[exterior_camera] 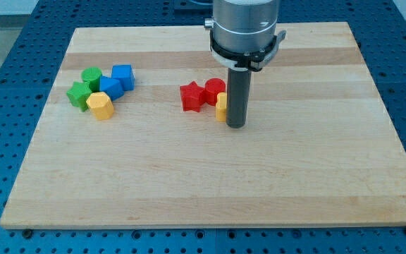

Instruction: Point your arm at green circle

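My tip (236, 125) sits on the wooden board (210, 183) just right of centre, touching or nearly touching the right side of a yellow block (221, 107) whose shape is mostly hidden behind the rod. That yellow block is packed against a red star-like block (191, 97) and a second red block (215, 89), rounded shape, hard to call exactly. No pincer on this rig, only the straight rod, so nothing to report as wide, narrow or holding. Target is the green circle (91, 76), well apart from the tip, in the cluster at the view's left near the top. It sits at the top-left of that cluster, touching or just beside a green star-like block (79, 93) below it, with a blue block (111, 87) and a blue cube (122, 75) to its right and a yellow block, roughly hexagonal (101, 106), at the cluster's bottom. It's a short cylinder standing flat, axis vertical, round face up, so no long axis or heading in the plane. My read: pointing not started, tip is parked in the wrong group. The approach needs a long run toward the view's left, and coming in from the top side looks cleanest, since the green circle's other sides are crowded by neighbours that could get shoved
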Controlling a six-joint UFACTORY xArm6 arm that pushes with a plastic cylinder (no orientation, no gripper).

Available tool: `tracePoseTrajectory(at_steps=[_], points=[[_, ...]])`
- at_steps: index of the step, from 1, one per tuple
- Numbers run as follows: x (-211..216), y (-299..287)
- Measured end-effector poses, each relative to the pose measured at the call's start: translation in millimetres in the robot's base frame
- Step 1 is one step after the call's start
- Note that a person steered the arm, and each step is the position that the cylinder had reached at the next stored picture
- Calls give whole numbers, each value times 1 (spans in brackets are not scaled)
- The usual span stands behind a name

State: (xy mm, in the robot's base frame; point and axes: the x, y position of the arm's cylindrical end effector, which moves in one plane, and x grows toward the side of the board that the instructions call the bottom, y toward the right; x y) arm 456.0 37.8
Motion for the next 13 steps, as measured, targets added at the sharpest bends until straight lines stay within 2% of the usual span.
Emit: tracePoseTrajectory(at_steps=[2, 3, 4, 7, 8, 10, 12, 13], points=[[5, 0], [32, -4], [56, -34], [56, -206], [40, -259], [-13, -323], [-64, -342], [-109, -342]])
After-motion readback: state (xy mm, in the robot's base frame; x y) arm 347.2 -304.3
